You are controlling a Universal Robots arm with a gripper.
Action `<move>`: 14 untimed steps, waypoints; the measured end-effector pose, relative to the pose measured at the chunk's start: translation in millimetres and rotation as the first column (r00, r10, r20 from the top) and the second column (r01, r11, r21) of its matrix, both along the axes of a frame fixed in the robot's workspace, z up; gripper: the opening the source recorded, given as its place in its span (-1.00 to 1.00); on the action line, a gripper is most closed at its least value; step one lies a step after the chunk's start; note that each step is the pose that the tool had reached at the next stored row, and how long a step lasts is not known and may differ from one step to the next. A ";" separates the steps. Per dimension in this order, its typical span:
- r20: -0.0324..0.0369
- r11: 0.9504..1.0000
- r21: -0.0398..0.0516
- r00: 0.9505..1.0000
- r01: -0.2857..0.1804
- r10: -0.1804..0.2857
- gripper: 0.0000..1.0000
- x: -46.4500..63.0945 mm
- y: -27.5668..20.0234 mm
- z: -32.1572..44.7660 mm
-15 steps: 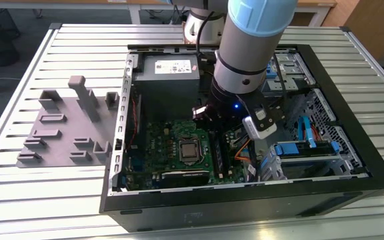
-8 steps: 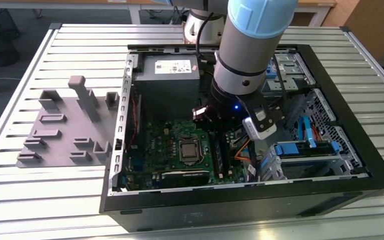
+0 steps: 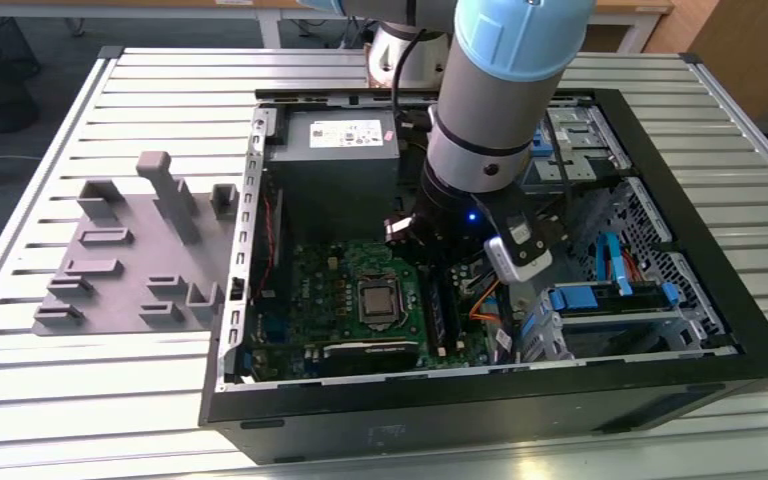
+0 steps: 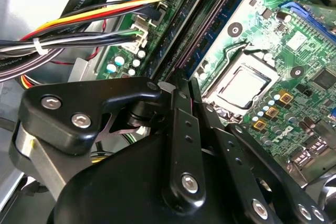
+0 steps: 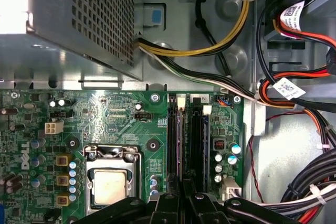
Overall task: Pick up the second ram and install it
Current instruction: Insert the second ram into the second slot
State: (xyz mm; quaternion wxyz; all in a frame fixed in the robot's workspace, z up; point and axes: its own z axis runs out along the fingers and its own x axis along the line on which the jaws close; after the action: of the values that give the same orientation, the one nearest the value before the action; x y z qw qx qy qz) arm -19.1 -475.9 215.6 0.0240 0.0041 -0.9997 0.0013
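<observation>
Exterior view: arm (image 3: 498,110) reaches into the open computer case (image 3: 704,330) at frame centre, above the green board (image 3: 357,300).

Second wrist view: gripper (image 4: 184,85) fingers pressed together on the upright second ram (image 4: 207,30), set in its slot.

First wrist view: gripper (image 5: 184,187) at bottom centre over the slots (image 5: 195,140).

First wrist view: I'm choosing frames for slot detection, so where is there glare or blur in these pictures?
In the first wrist view the power-supply box blows out white at one corner, while the motherboard stays crisp. In the second wrist view a white washed-out patch sits beside the cables, and the near gripper looks soft.
</observation>
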 end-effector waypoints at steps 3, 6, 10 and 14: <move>0.000 1.000 0.000 1.000 0.000 0.000 -0.73 0.0 0.0 -0.5; 0.000 1.000 0.000 1.000 0.000 0.000 -0.73 0.0 0.0 -0.6; 0.000 1.000 -0.002 1.000 0.000 0.000 -0.73 0.1 0.1 -0.8; 0.000 1.000 -0.019 1.000 0.000 0.000 -0.73 0.0 0.1 -0.3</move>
State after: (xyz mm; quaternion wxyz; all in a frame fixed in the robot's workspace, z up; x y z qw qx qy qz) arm -19.1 -475.8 215.3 0.0240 0.0039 -0.9996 0.0108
